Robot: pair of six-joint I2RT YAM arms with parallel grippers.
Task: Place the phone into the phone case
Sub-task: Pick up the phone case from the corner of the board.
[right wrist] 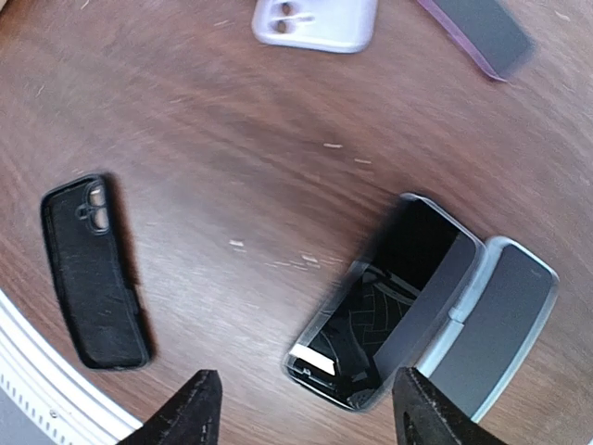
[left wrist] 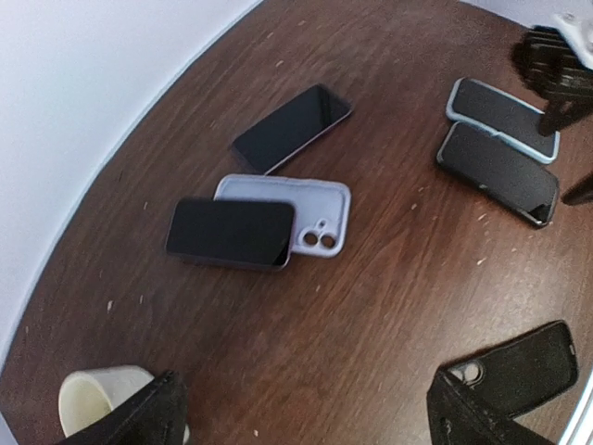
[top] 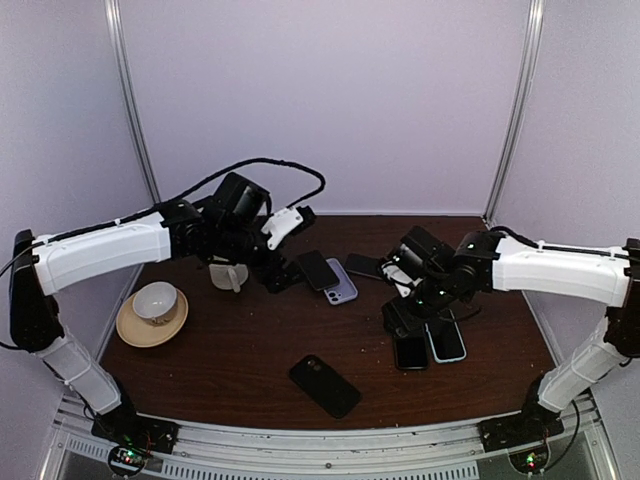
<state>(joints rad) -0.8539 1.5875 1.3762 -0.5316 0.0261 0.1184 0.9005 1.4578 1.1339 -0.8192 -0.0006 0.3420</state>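
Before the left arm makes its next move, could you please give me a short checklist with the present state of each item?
1. Left gripper open and empty: ok.
2. Phone seated inside the lavender case: not ok; it lies partly on top, offset to one end.
3. Lavender case lying open side up: cannot tell.
4. Right gripper open, holding nothing: ok.
5. Right gripper away from the lavender case: ok; it hovers over two cased phones off to the side.
6. Black case apart from the phone: ok.
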